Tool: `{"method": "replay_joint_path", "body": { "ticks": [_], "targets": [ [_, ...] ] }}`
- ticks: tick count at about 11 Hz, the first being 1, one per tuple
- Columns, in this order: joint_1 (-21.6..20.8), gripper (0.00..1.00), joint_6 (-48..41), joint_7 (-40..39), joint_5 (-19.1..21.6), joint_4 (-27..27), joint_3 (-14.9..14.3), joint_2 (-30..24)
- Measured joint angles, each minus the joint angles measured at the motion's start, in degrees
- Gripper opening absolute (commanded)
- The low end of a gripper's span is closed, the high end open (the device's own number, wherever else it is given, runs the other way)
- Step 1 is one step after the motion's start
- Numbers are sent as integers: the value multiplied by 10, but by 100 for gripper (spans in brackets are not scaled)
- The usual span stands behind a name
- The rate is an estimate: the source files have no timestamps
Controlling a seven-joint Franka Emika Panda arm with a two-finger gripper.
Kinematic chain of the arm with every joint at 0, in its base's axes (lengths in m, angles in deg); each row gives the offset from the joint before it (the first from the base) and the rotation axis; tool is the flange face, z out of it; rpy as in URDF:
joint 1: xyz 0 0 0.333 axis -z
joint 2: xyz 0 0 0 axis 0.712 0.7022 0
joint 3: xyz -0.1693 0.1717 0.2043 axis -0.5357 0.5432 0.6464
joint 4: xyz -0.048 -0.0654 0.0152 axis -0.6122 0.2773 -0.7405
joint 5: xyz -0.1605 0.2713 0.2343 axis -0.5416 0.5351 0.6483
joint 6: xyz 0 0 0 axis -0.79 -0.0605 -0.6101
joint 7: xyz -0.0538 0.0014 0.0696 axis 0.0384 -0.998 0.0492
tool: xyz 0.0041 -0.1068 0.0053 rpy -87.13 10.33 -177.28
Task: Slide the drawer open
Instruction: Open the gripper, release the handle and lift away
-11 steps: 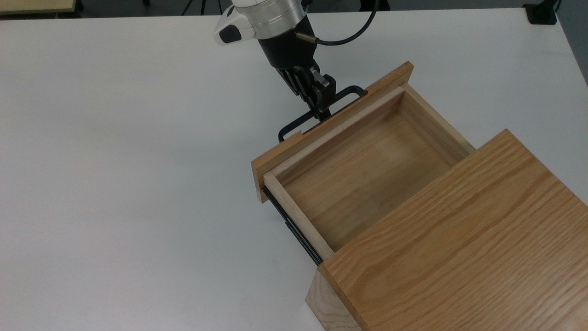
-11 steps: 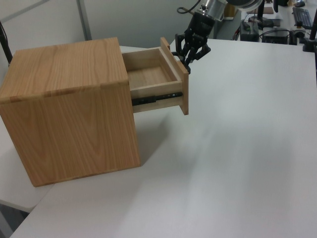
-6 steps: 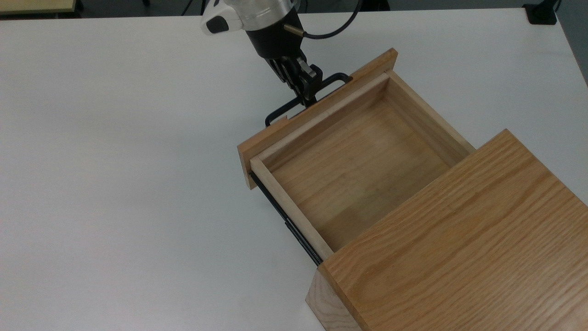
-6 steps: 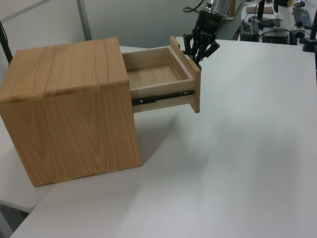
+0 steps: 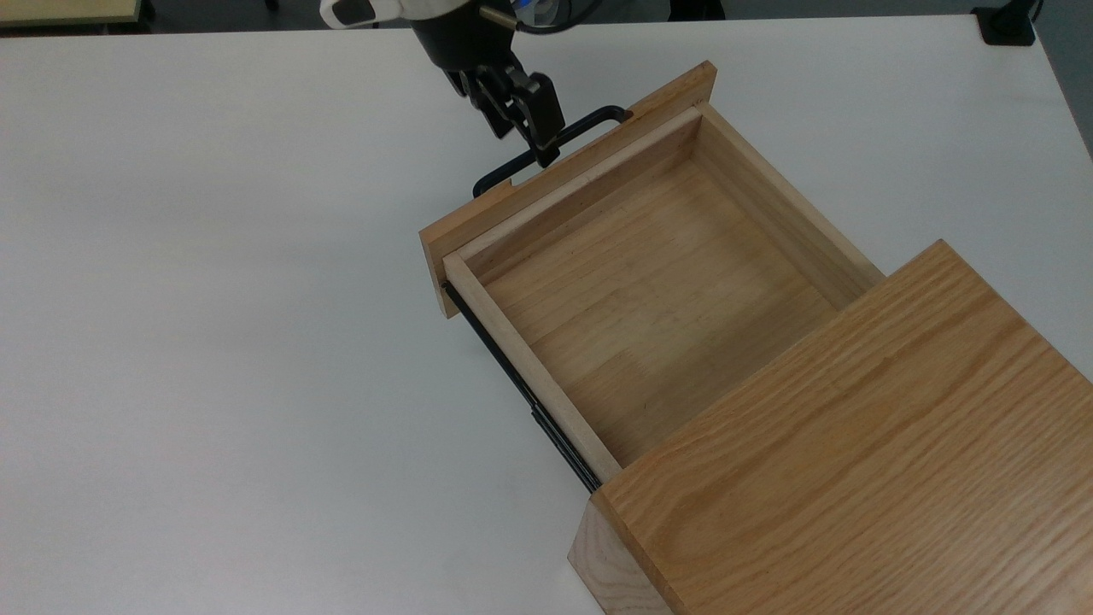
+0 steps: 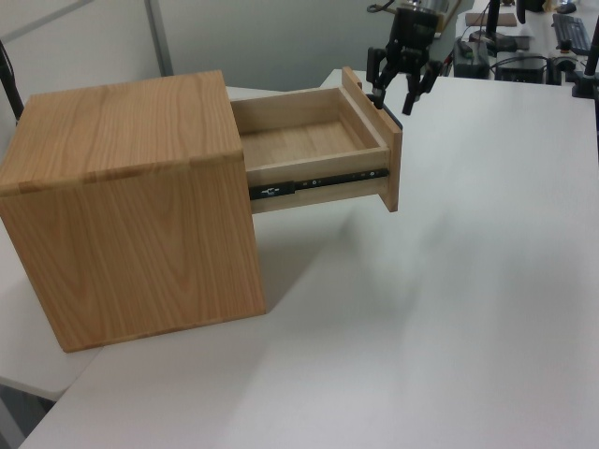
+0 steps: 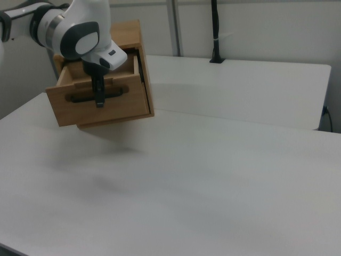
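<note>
Drawer (image 5: 657,290) stands pulled well out of the oak cabinet (image 5: 854,461), its bare wooden floor open to the top view, with the cabinet toward the top view's lower right. The gripper (image 5: 534,141) sits at the drawer's outer face, at the top view's upper left end of it, its fingers reaching down around the thin black handle (image 5: 589,124). In the left view the gripper (image 6: 398,94) hangs just above the front panel's top edge with its two fingers set apart rather than pressed together, one on each side of the handle's line. The left view also shows the black side rail (image 6: 318,182) stretched out under the drawer's wall. The right view shows the flat front panel (image 7: 101,101) face-on, with a dark finger (image 7: 99,93) crossing the handle bar, on the white table (image 7: 213,176).
</note>
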Motion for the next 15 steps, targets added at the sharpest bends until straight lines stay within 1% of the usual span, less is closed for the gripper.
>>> {"method": "replay_joint_path", "body": {
  "ticks": [2, 3, 4, 6, 7, 8, 9, 10, 12, 13, 15],
  "targets": [
    [8, 100, -50, -6, 0, 17, -4, -18],
    [9, 100, -80, -10, -1, 34, -9, -29],
    [9, 100, -110, -11, -18, 51, -11, -41],
    [-2, 100, -145, -13, -115, 64, -10, -66],
    [-13, 100, -155, -30, -165, 64, -10, -73],
    [-22, 100, -158, -76, -193, 62, -12, -73],
    [-29, 100, -158, -152, -210, 57, -17, -72],
    [-32, 100, -158, -229, -221, 53, -21, -70],
    [-32, 100, -157, -351, -228, 50, -31, -67],
    [-32, 100, -156, -389, -228, 50, -37, -65],
    [-35, 100, -155, -418, -228, 50, -47, -65]
  ]
}}
